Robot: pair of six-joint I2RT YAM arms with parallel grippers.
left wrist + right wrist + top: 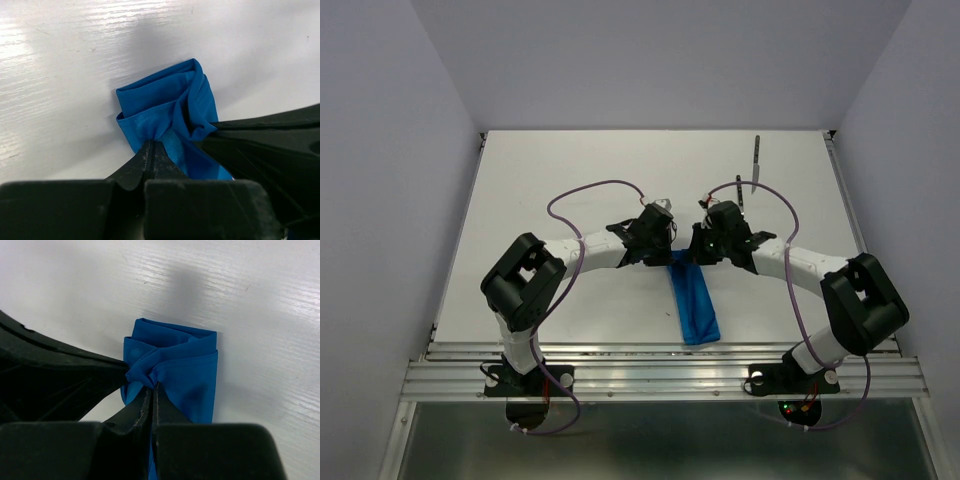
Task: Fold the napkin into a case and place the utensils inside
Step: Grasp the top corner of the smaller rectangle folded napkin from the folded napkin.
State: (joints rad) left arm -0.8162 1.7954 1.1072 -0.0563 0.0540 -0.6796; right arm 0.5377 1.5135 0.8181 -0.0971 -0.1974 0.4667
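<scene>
The blue napkin (697, 308) lies as a narrow folded strip running from the middle of the table toward its near edge. Both grippers meet at its far end. My left gripper (667, 247) is shut, pinching a bunched fold of the napkin (165, 100) at its tips (152, 143). My right gripper (693, 249) is also shut on the cloth (195, 370), tips (153, 386) on a gathered corner. Each wrist view shows the other gripper's black finger (270, 132) (60, 370) touching the same end. A slim knife (756, 160) with a dark handle lies at the back right; a thin silver piece (742, 200) lies beside it.
White walls enclose the white table (550, 180) at the back and both sides. A metal rail (660, 375) runs along the near edge, where both arm bases are bolted. Purple cables loop above each arm.
</scene>
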